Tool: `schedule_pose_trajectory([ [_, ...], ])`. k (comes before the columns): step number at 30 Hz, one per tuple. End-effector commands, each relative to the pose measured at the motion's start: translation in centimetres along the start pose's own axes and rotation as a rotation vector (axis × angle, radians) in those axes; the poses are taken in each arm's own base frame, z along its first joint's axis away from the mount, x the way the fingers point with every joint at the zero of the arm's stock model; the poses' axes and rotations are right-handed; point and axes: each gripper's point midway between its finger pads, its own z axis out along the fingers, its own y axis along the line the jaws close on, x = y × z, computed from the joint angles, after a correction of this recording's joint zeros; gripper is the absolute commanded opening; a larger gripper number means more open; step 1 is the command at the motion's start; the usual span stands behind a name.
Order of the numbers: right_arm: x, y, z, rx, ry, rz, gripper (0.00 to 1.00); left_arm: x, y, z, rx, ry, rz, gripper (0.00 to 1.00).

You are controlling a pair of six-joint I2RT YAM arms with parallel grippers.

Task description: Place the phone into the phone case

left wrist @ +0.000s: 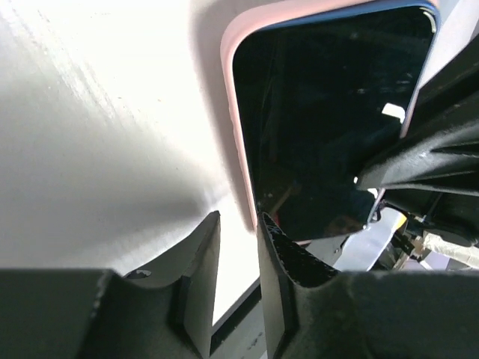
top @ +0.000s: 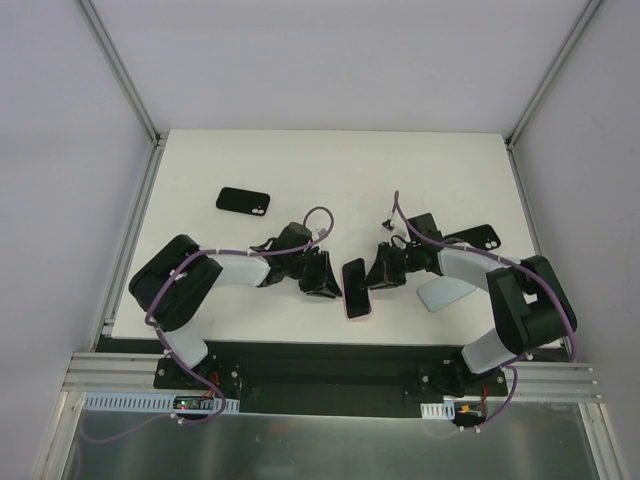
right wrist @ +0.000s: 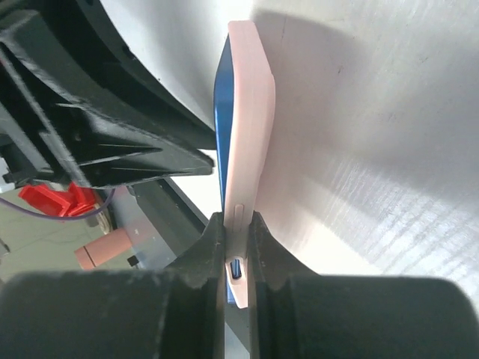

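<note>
A phone with a dark screen [top: 355, 283] sits in a pink phone case [top: 357, 312] and faces up at the table's front middle. My right gripper [top: 374, 279] is shut on the case's right long edge; its wrist view shows the pink case [right wrist: 251, 112] clamped between the fingers [right wrist: 236, 218], with the blue phone edge [right wrist: 221, 112] inside. My left gripper [top: 328, 284] is just left of the phone. In its wrist view the jaws [left wrist: 238, 221] stand a narrow gap apart and hold nothing. One fingertip [left wrist: 271, 228] is at the case's corner, by the screen [left wrist: 322, 112] and pink rim [left wrist: 233, 112].
A black phone case [top: 243, 201] lies at the back left. Another black case [top: 478, 237] lies behind the right arm. A pale flat item [top: 447, 293] lies under the right forearm. The table's front edge runs just below the phone.
</note>
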Motion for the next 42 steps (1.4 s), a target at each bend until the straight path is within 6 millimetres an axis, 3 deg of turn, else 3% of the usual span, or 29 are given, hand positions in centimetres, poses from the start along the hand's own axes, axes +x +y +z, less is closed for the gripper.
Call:
schedule_pose_trajectory([
  [1, -1.0, 2.0, -1.6, -0.010, -0.026, -0.113, 0.01, -1.8, -1.8, -3.0, 0.022, -0.066, 0.081, 0.28],
  [4, -1.3, 3.6, -2.6, -0.046, -0.043, -0.143, 0.01, -2.3, -2.4, -4.6, 0.050, -0.108, 0.120, 0.32],
  [6, -1.5, 5.6, -3.7, -0.104, -0.069, -0.172, 0.01, -2.2, -3.3, -6.1, 0.101, -0.128, 0.160, 0.36],
  [7, -1.7, 6.5, -4.2, -0.127, -0.086, -0.193, 0.01, -2.6, -4.3, -6.8, 0.154, -0.153, 0.200, 0.40],
  [12, -2.0, 11.8, -7.9, -0.250, -0.214, -0.340, 0.02, -0.2, -9.6, -10.7, 0.437, -0.091, 0.342, 0.53],
  [17, -1.4, 16.1, -11.0, -0.377, -0.289, -0.419, 0.01, 0.4, -11.9, -12.9, 0.530, -0.118, 0.419, 0.62],
  [21, -0.6, 17.7, -11.6, -0.444, -0.275, -0.432, 0.01, 0.5, -14.5, -14.8, 0.637, -0.162, 0.483, 0.64],
  [25, 0.7, 18.3, -11.0, -0.474, -0.233, -0.430, 0.02, 0.7, -15.8, -15.7, 0.703, -0.183, 0.486, 0.63],
  [29, 1.3, 18.8, -11.0, -0.499, -0.242, -0.442, 0.03, 1.1, -15.7, -14.5, 0.704, -0.154, 0.465, 0.61],
  [33, 1.7, 18.8, -10.7, -0.508, -0.231, -0.430, 0.04, 1.5, -16.4, -14.7, 0.768, -0.141, 0.441, 0.50],
  [35, 1.6, 18.7, -10.5, -0.503, -0.231, -0.417, 0.05, 1.7, -16.9, -15.1, 0.816, -0.152, 0.458, 0.34],
  [38, 2.0, 18.4, -10.3, -0.502, -0.222, -0.415, 0.19, 1.9, -17.2, -15.4, 0.851, -0.136, 0.446, 0.10],
  [39, 2.1, 18.2, -10.2, -0.501, -0.220, -0.417, 0.31, 1.9, -17.3, -15.4, 0.852, -0.135, 0.439, 0.06],
  [42, 3.0, 17.1, -9.6, -0.491, -0.206, -0.414, 0.51, 1.7, -17.3, -15.5, 0.855, -0.143, 0.445, 0.00],
])
